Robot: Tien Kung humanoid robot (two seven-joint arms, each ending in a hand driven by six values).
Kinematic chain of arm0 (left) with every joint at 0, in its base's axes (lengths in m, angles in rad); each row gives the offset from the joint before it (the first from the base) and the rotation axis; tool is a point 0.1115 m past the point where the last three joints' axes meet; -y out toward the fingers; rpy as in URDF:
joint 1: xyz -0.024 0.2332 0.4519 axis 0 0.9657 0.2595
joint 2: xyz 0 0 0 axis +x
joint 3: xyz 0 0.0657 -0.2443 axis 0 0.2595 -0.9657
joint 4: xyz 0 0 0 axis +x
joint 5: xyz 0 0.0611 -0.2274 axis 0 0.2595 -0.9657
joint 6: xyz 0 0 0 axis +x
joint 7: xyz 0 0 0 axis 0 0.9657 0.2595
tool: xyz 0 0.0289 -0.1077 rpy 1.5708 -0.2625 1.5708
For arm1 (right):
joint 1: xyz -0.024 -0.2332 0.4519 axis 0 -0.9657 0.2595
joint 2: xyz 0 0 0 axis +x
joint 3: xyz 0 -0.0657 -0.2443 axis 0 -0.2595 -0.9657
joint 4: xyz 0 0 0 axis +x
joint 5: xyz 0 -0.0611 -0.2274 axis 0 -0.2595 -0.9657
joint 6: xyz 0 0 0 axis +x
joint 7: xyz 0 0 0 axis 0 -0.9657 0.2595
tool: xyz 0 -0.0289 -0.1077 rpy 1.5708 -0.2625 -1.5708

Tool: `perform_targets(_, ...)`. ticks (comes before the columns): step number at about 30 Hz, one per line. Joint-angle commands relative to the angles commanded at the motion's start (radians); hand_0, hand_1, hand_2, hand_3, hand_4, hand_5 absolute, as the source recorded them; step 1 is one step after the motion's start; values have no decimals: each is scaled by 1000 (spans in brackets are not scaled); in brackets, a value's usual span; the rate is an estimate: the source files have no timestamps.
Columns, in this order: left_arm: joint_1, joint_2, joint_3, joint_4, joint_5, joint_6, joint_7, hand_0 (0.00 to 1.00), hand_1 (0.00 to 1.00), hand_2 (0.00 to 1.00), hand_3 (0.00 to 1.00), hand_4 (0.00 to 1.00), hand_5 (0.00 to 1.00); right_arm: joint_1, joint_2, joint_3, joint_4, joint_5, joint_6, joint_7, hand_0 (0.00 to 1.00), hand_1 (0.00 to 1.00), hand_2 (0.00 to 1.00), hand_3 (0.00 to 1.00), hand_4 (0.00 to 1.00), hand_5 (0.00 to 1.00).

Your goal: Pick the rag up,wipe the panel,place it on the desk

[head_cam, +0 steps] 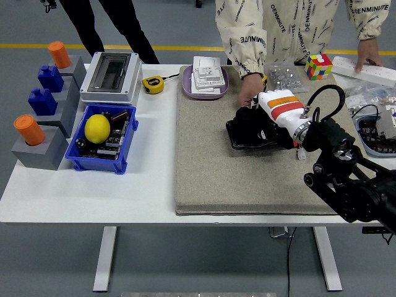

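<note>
White table (148,185) with a beige mat (210,167). On the mat lies the black panel (238,135); the right hand (260,124) presses a dark rag (250,120) onto it, fingers curled around the cloth. A person's hand (249,91) steadies the panel's far edge; the jacket reads "OENMINUTE". Two orange cylinders, two blue blocks, one lemon (97,129).

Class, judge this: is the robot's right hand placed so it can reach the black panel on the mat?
Probably yes: the right hand already lies over the black panel; only the person's hand at its far edge crowds it.
</note>
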Motion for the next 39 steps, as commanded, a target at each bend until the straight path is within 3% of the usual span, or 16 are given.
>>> perform_targets(10,-3,0,3,0,-2,0,1,640,689,722,565,593,468,45,82,-71,-1,7,4,-1,223,357,437,416,996,60)
perform_targets(15,-5,0,1,0,-2,0,1,639,689,722,565,593,468,54,98,-83,-1,9,4,-1,224,357,437,415,996,60)
perform_targets(29,-7,-2,-3,0,-1,1,0,640,689,723,565,593,468,45,46,-53,-35,-3,11,-1,224,358,437,414,994,57)
perform_targets(39,-4,-5,-10,0,-3,1,0,640,689,723,565,593,469,34,-23,-19,-36,1,14,3,223,358,438,416,995,57)
